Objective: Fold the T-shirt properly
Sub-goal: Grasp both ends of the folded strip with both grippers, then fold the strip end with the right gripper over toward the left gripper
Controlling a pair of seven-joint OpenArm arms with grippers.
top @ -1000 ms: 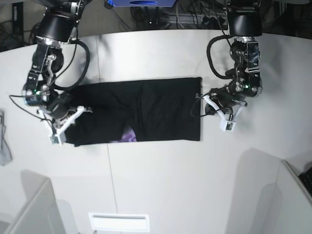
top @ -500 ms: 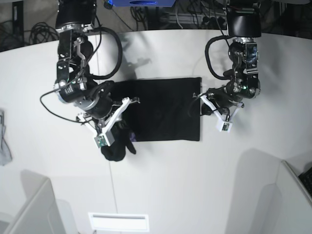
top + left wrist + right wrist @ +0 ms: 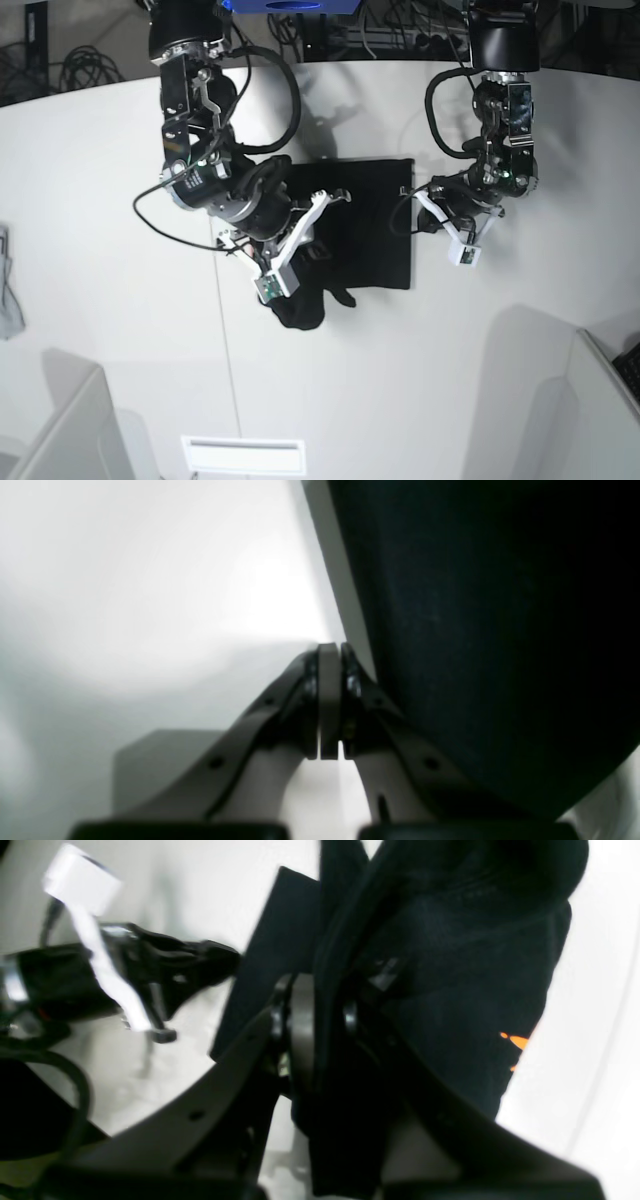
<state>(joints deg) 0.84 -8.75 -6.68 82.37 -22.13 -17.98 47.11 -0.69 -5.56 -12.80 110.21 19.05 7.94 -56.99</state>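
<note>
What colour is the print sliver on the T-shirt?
Orange on black T-shirt, best in the right wrist view.

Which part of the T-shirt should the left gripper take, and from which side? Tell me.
Best, I'd say, the straight edge of the T-shirt on the base view's right, coming in from that side: it lies flat and unbunched, right beside the left gripper, whose shut jaws would need opening first.

Bright pics, soft shadows, L wrist view a bit blurry.
</note>
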